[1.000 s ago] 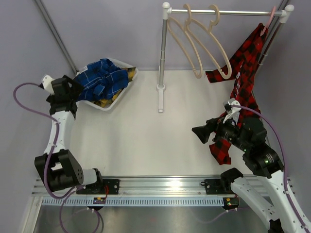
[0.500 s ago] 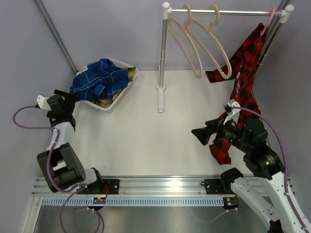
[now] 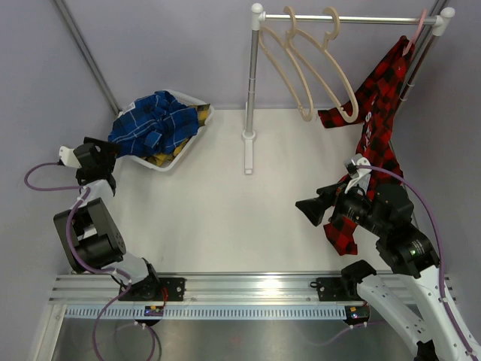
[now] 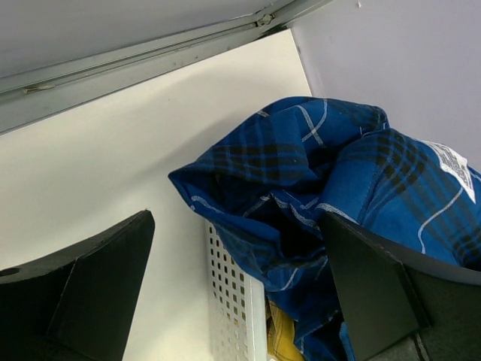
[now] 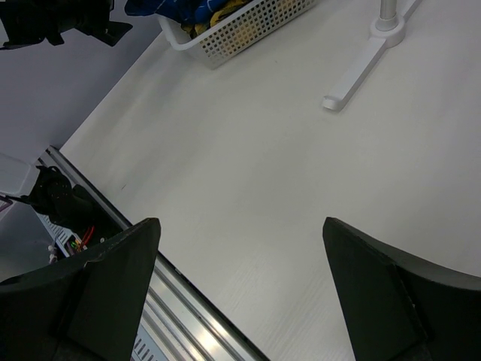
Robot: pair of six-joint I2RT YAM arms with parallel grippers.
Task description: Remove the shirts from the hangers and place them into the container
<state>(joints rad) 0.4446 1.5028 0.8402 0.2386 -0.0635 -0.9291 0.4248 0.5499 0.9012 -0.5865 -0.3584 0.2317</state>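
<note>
The blue shirt (image 3: 154, 124) lies heaped in the white container (image 3: 192, 142) at the back left, with a yellow-and-black shirt (image 3: 162, 159) under it. My left gripper (image 3: 105, 154) is open just outside the container's near-left corner, at the cloth's edge. In the left wrist view, the blue shirt (image 4: 338, 173) drapes over the slotted container wall (image 4: 233, 301) ahead of the left gripper (image 4: 237, 216). The red-and-black shirt (image 3: 379, 101) hangs from a pinkish hanger (image 3: 412, 41). Two bare beige hangers (image 3: 308, 71) hang beside it. My right gripper (image 3: 310, 209) is open and holds nothing.
The white-and-steel rack (image 3: 250, 90) stands at the back centre, with its foot (image 5: 361, 71) on the table. The red shirt's tail drapes behind my right arm. An aluminium rail (image 3: 248, 286) runs along the near edge. Walls close in on the left and right.
My left arm has lowered its open gripper beside the container. The right arm has barely moved.
</note>
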